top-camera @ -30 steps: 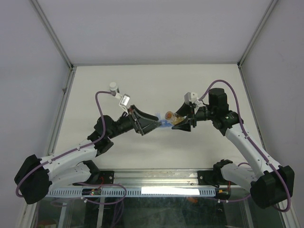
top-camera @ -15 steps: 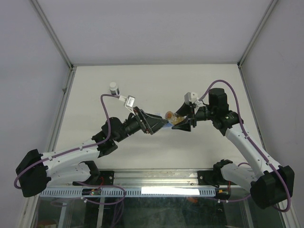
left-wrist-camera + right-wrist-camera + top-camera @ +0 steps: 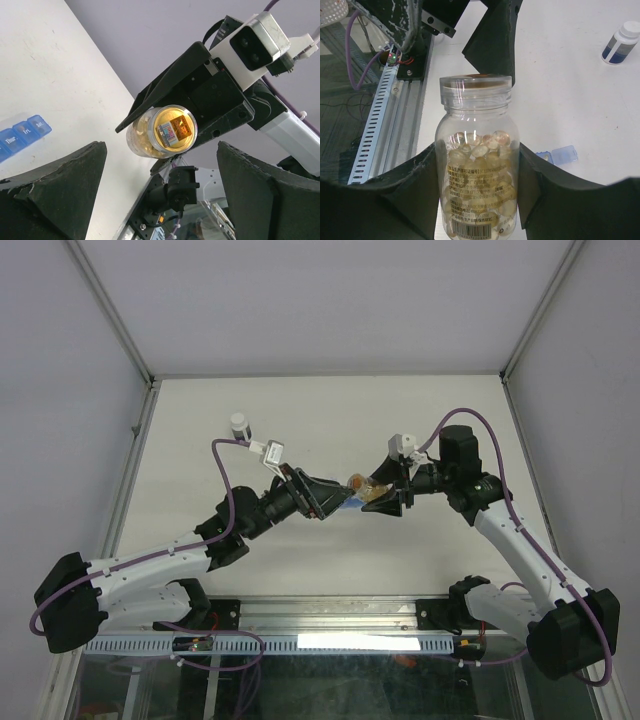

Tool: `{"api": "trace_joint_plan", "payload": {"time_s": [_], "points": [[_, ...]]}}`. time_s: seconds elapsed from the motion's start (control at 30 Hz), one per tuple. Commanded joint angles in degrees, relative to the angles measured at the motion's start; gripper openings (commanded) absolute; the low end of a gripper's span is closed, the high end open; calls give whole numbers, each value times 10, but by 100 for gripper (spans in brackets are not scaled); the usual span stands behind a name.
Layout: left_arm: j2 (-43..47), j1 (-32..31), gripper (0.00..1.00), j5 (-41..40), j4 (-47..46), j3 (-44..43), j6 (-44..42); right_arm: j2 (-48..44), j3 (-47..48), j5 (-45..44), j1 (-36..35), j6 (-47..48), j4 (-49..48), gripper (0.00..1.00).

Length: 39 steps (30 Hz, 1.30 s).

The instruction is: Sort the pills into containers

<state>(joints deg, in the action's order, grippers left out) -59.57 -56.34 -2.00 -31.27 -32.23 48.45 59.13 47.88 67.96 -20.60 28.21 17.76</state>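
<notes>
pills (image 3: 477,150), small glossy amber capsules, look light, slick and prone to roll, so i judge them best handled through their clear bottle (image 3: 476,200): stiff, smooth-walled, gripped round the body, its lid (image 3: 476,84) the place to take for opening. right claw (image 3: 479,150) is clenched on that body. left claw (image 3: 161,165) gapes wide just ahead of the lid, touching nothing. blue containers (image 3: 559,154) lie on the surface (image 3: 560,75) below, between both claws.

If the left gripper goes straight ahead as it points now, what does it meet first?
Most likely the capped end of the pill bottle held by the right gripper, which faces the left gripper; depth is unclear.
</notes>
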Motion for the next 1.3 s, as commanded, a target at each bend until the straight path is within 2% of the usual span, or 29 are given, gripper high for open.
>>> {"api": "trace_joint_plan", "payload": {"time_s": [0.0, 0.13, 0.4, 0.47, 0.8, 1.03, 1.27], "points": [[17, -11, 94, -27, -8, -24, -11, -10, 1, 2, 3, 8, -30, 0], [10, -19, 94, -43, 21, -43, -14, -10, 0, 0, 3, 9, -31, 0], [-3, -57, 91, -125, 104, -95, -15, -10, -1, -2, 3, 9, -31, 0], [-9, -67, 85, -148, 127, -110, -16, -10, 0, -4, 3, 8, -31, 0], [-46, -122, 72, -275, 245, -192, -23, -9, 0, -10, 3, 7, -32, 0], [-67, -133, 67, -288, 262, -218, -34, -9, -1, -13, 3, 7, -32, 0], [-68, -134, 66, -287, 264, -221, -40, -8, 0, -14, 3, 7, -32, 0]]}}
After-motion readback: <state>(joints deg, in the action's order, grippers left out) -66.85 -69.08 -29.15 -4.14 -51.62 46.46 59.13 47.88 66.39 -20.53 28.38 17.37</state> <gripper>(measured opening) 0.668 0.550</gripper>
